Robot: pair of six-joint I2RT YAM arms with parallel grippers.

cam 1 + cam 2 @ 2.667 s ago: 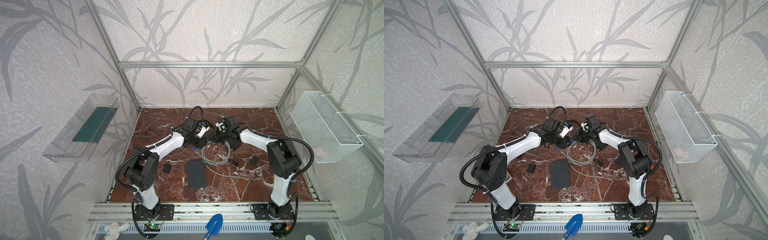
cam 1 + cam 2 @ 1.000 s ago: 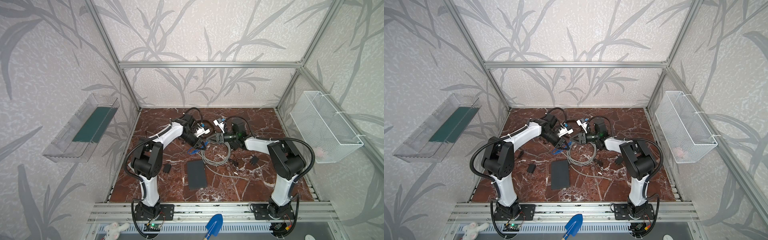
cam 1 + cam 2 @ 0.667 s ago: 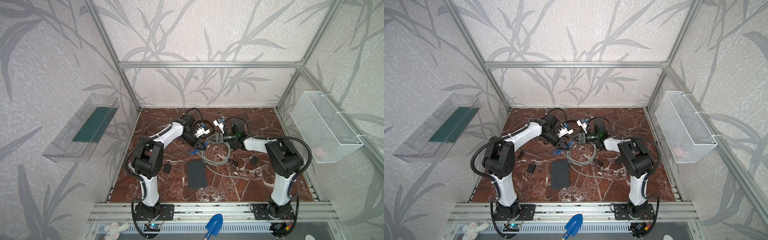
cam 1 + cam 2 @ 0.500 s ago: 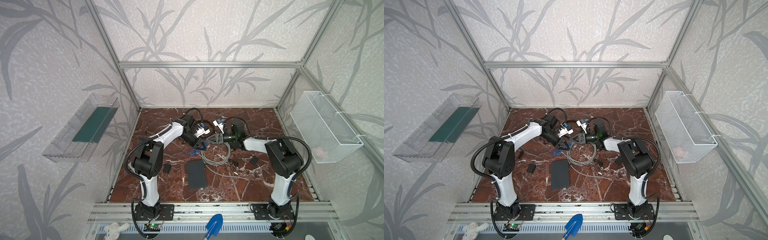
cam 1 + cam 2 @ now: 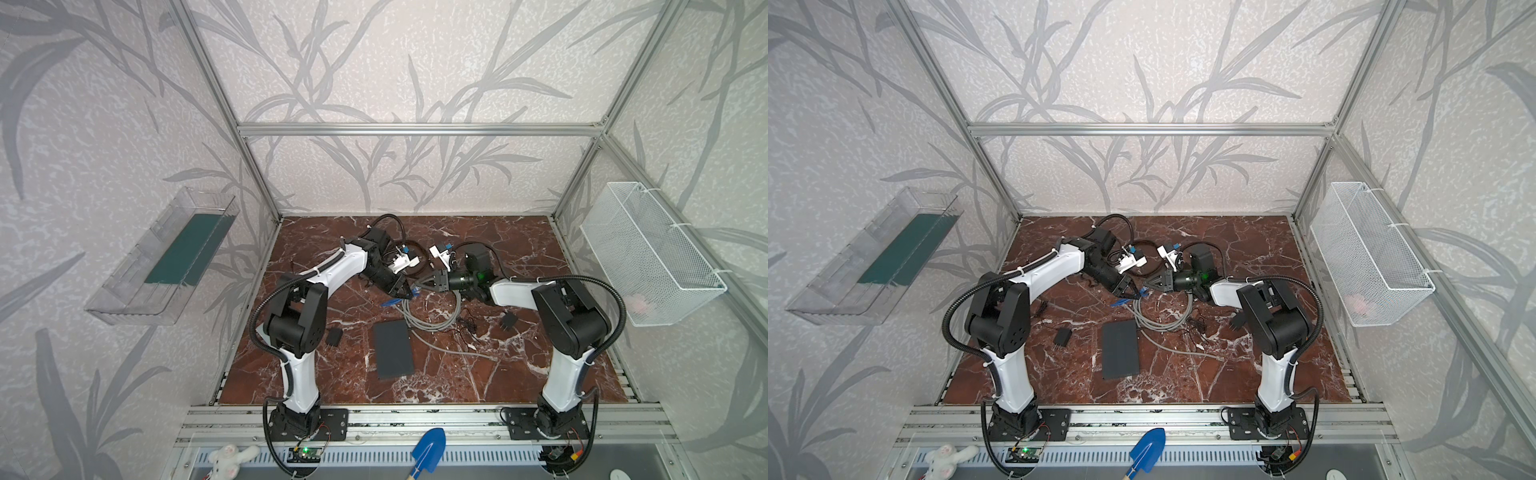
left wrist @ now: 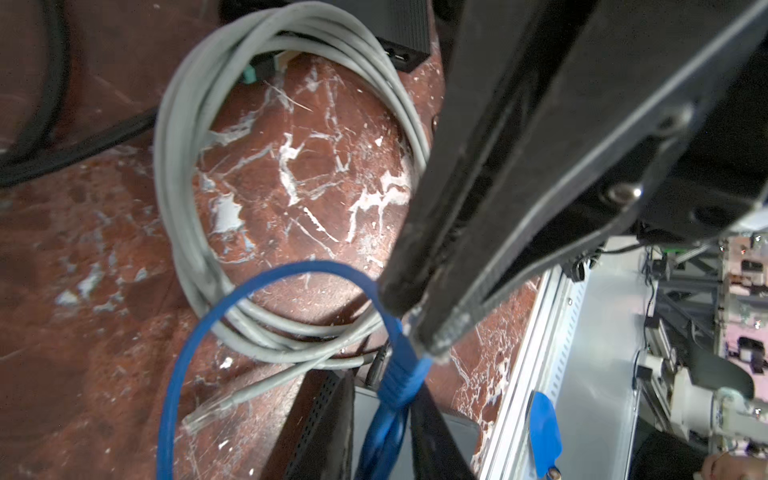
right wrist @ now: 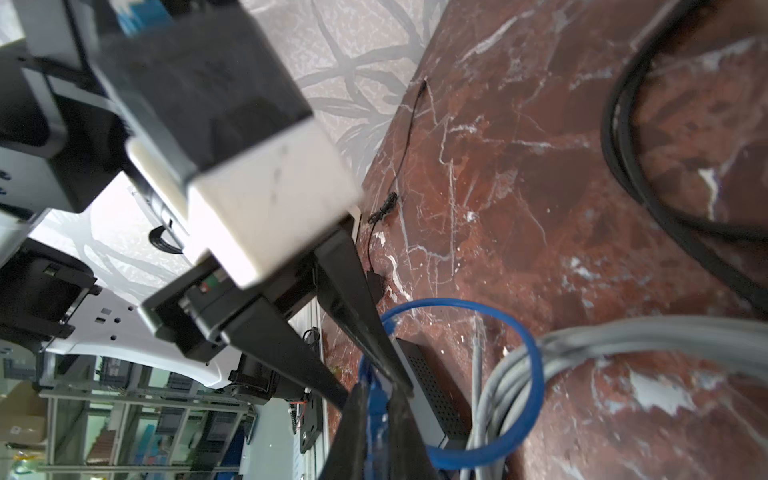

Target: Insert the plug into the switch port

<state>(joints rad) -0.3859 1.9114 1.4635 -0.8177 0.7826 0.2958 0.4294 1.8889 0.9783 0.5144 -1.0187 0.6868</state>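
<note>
Both grippers meet over the floor's middle, at the blue cable (image 5: 390, 301). In the right wrist view my right gripper (image 7: 377, 390) is shut on that cable. Its tips pinch just behind the blue plug boot (image 6: 405, 374). My left gripper (image 6: 384, 399) is open, with its fingers loosely either side of the boot. The plug's tip is blurred. In both top views the left gripper (image 5: 406, 294) and right gripper (image 5: 417, 287) nearly touch. I cannot find the switch in the top views. A black box corner (image 6: 399, 33) beyond the grey coil may be it, sockets unseen.
A grey cable coil (image 5: 430, 313) lies under the grippers, with a flat dark grey slab (image 5: 392, 349) in front of it. Small black adapters (image 5: 333, 336) (image 5: 509, 320) and thin black wires (image 5: 469, 328) lie nearby. The side walls carry a wire basket (image 5: 648, 257) and a clear tray (image 5: 166, 257).
The right gripper's jaws have closed on the blue cable and the left gripper's jaws have narrowed around it. Neither arm has moved much in the last second.
</note>
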